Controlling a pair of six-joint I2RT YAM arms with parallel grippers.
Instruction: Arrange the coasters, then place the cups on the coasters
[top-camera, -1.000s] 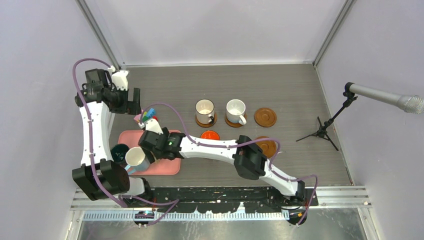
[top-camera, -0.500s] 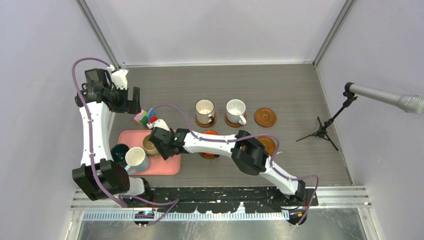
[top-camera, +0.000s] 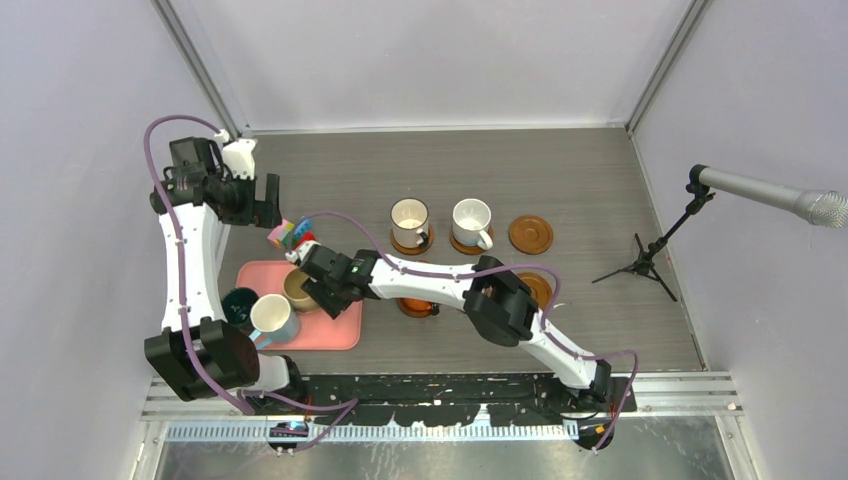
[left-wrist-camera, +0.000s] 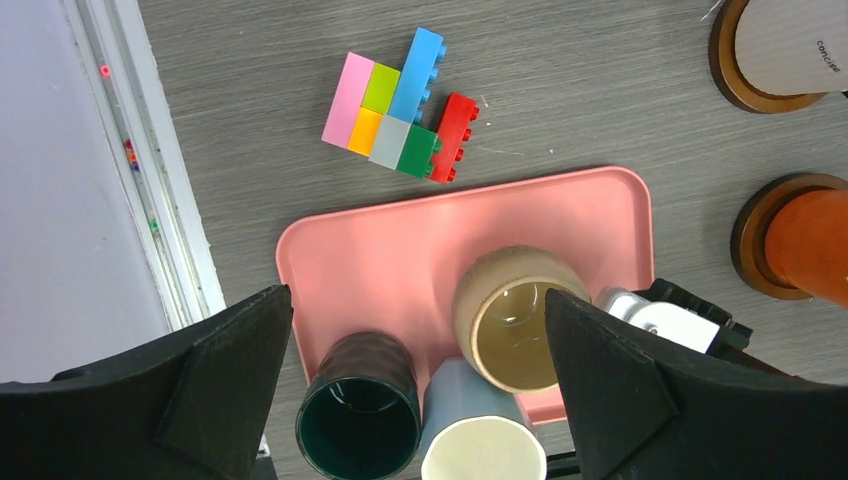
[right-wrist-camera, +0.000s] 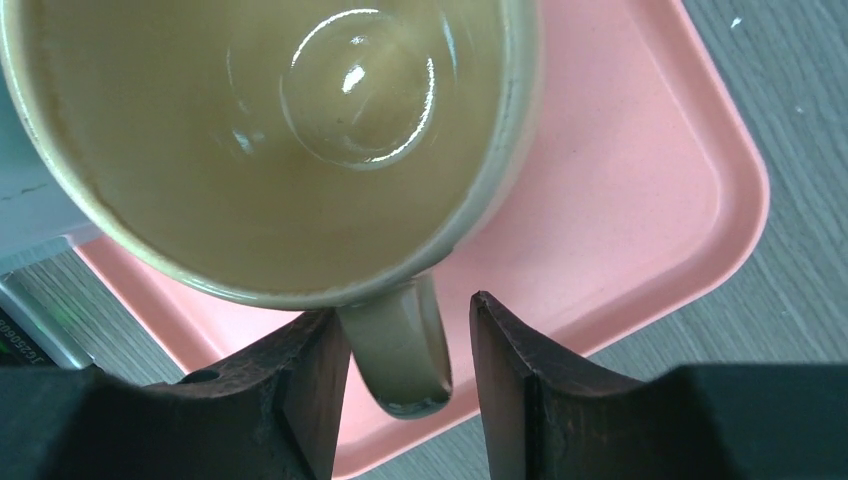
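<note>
1. Compared with a second ago, the right arm (top-camera: 430, 285) has been lowered a little and its wrist turned. Its forearm now covers the orange mug (left-wrist-camera: 810, 245) from above, and the tan mug (left-wrist-camera: 510, 320) has been uncovered. The left arm (top-camera: 190, 250) has not been moved.
2. At the near left, the pink tray (left-wrist-camera: 380, 260) carries the tan mug, with the dark green mug (left-wrist-camera: 360, 420) and light blue mug (left-wrist-camera: 480, 440) crowded just beside it.
3. The tan mug is judged to be stiff glazed ceramic, fairly heavy, slippery and easily chipped. It is best taken by its handle (right-wrist-camera: 400, 360), close to the body.
4. The right gripper (right-wrist-camera: 405, 315) has been narrowed to about half and set astride that handle. A sliver of tray is seen beside one finger, so nothing is clamped yet.
5. The left gripper (left-wrist-camera: 417, 300) is spread fully and holds nothing.
</note>
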